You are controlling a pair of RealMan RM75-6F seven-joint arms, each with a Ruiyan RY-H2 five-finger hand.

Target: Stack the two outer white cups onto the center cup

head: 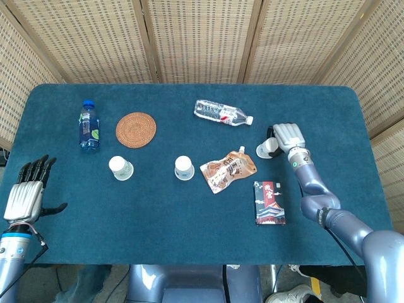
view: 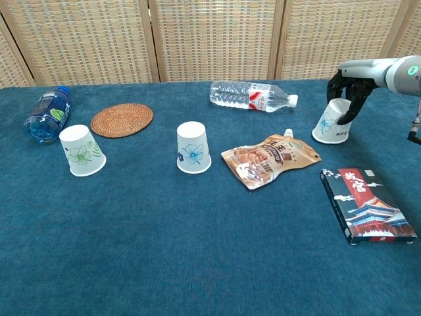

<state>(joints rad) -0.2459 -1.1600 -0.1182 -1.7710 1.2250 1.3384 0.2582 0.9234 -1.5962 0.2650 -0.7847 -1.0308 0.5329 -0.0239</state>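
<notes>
Right hand [view: 347,99] around right cup [view: 331,124], near table edge.

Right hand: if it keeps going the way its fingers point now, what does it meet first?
The right hand already closes around the right white cup; straight on, it meets that cup first, likely then the table. Depth is unclear.
</notes>
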